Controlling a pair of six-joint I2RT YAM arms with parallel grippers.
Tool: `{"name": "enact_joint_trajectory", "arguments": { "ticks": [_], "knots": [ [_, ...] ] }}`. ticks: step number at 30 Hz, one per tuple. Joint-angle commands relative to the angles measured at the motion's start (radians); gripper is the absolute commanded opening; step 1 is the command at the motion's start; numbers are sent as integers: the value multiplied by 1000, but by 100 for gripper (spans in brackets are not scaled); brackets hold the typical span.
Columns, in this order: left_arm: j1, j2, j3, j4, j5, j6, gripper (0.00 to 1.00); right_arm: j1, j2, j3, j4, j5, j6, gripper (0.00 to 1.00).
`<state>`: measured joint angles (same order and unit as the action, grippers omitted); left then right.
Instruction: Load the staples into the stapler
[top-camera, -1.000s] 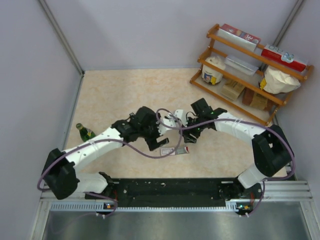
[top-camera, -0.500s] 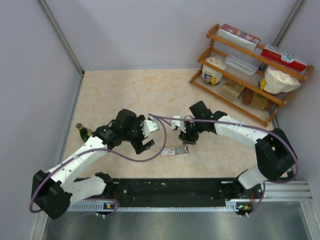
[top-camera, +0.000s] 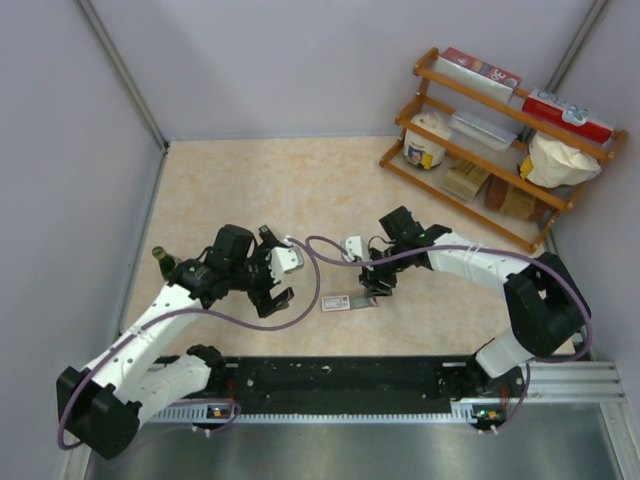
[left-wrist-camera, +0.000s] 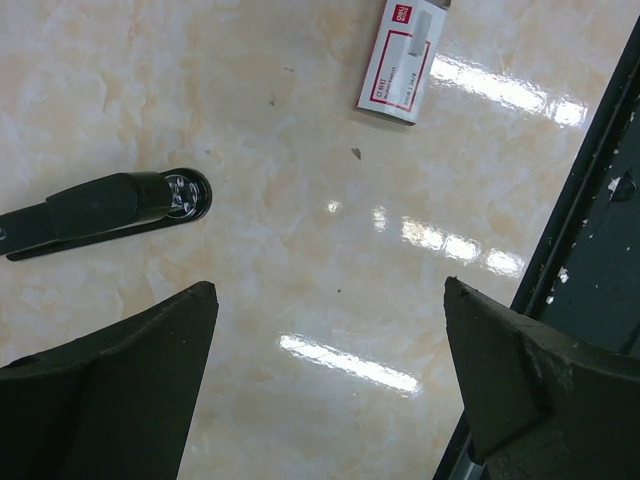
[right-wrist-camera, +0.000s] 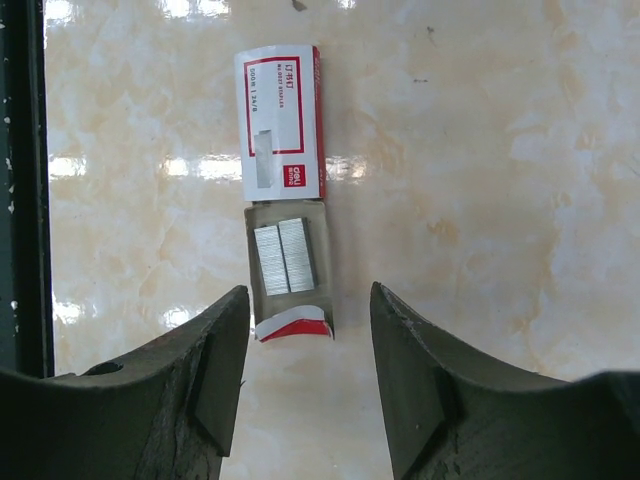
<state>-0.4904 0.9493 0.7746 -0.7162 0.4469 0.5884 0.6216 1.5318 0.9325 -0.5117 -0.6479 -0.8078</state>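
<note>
The right gripper (right-wrist-camera: 308, 300), jaws half apart and empty, fills the bottom of its wrist view, the staples (right-wrist-camera: 287, 258) just above its gap in their slid-out box (right-wrist-camera: 280, 125), long axis running up the frame. That arm looks the nearer; the left gripper (left-wrist-camera: 330, 290) is spread wide and empty, and only its view shows the stapler (left-wrist-camera: 110, 210), mid-left.

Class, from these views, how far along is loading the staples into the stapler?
Done: the box is slid open, staples exposed. In hand: the right gripper hovers open above them, gripping nothing. Remaining: pick up a strip and load the stapler, lying near the open left gripper.
</note>
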Motion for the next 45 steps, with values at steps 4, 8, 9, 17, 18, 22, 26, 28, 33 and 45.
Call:
{"name": "enact_joint_trajectory", "arguments": {
  "ticks": [4,8,9,17,18,22,26,28,33,45],
  "knots": [
    [41,-4,5,11,35,8,99,-5,-33,-34,67,-27,-25,51],
    [44,-56,-8,-57,88,88,99,-16,-21,11,84,-16,77,53],
    [42,-70,-11,-60,99,96,99,-22,-16,23,84,-21,105,54],
    [42,-38,-3,-33,58,64,99,-43,1,66,85,-35,188,54],
    [47,-40,-3,-8,27,38,99,-40,-5,45,85,-42,156,53],
    [79,-53,-11,89,-60,-62,99,-20,-35,-27,85,-23,15,51],
    [142,-40,-5,106,-53,-85,99,-2,-30,-35,85,27,-27,50],
    [182,-20,3,106,-47,-96,99,10,-24,-41,84,44,-45,50],
    [271,35,28,115,-45,-128,99,53,-18,-60,82,83,-100,49],
    [305,52,17,129,-56,-139,99,109,-9,-84,79,131,-163,38]
  ]
}}
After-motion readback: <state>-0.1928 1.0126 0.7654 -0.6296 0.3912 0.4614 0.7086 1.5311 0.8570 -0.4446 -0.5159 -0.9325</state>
